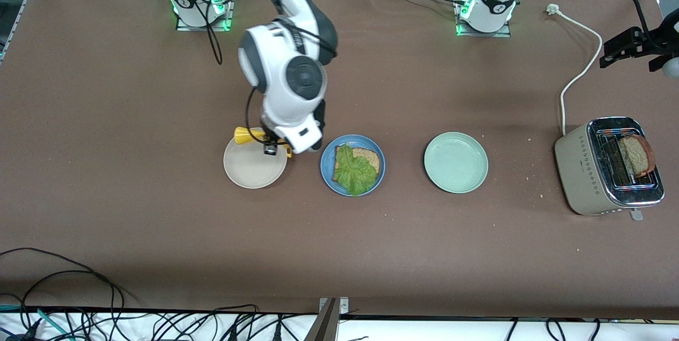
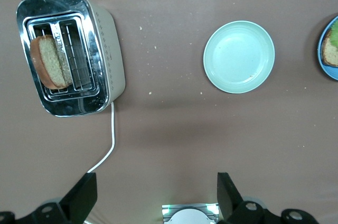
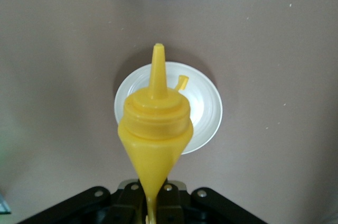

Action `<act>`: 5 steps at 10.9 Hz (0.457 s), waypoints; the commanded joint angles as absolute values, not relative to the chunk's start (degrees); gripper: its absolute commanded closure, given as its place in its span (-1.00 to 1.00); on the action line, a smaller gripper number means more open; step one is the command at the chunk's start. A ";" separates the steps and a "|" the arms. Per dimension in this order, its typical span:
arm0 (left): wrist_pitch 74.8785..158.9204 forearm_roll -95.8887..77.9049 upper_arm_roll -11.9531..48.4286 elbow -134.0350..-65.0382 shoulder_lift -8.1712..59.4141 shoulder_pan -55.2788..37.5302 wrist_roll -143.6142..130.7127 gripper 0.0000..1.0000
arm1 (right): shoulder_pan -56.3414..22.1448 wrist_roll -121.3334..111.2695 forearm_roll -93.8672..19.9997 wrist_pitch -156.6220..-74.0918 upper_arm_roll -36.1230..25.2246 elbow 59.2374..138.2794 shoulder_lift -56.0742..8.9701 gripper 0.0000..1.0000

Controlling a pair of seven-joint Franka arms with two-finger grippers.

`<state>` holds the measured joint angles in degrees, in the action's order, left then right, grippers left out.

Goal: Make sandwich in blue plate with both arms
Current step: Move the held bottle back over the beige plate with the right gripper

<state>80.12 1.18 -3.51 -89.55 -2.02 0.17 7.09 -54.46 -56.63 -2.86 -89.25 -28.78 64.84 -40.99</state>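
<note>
Brown tabletop runs the whole width of the front view, with three plates in a row across its middle and cables trailing off the near edge. Toward the right arm's end sits the beige plate (image 1: 253,166), and over it hangs the right claw (image 1: 276,146), pressed together on a yellow squeeze bottle (image 1: 245,136) whose body it pinches. Beside that, the blue plate (image 1: 353,165) holds one bread slice (image 1: 366,159) with a lettuce leaf (image 1: 353,170) laid on it, so the sandwich looks about half made: base and greens are in place, the top slice is not. The green plate (image 1: 455,162) comes next, with nothing on it. Toward the left arm's end stands a toaster (image 1: 610,167) with a second slice (image 1: 637,155) sticking up from one slot; I judge that this is the missing top, yet to be fetched. The left claw (image 1: 631,44) waits above the tabletop near the toaster's cord (image 1: 578,60), its fingers spread and holding nothing. The front view hides most of the bottle under the right wrist, while the right wrist view shows its nozzle (image 3: 157,71) and open cap clearly, over the beige plate. The left wrist view alone looks straight down into the toaster's slots and shows the spread fingers (image 2: 82,197).
</note>
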 commanded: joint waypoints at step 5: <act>80.24 1.23 -4.57 -85.10 8.94 8.85 9.74 -1.00 | -27.45 -93.38 -30.63 -79.64 -27.69 67.75 -36.56 1.00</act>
<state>80.52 1.18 -4.23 -89.40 3.77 4.15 7.09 -34.95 -82.36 -21.77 -82.11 -29.13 65.32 -37.09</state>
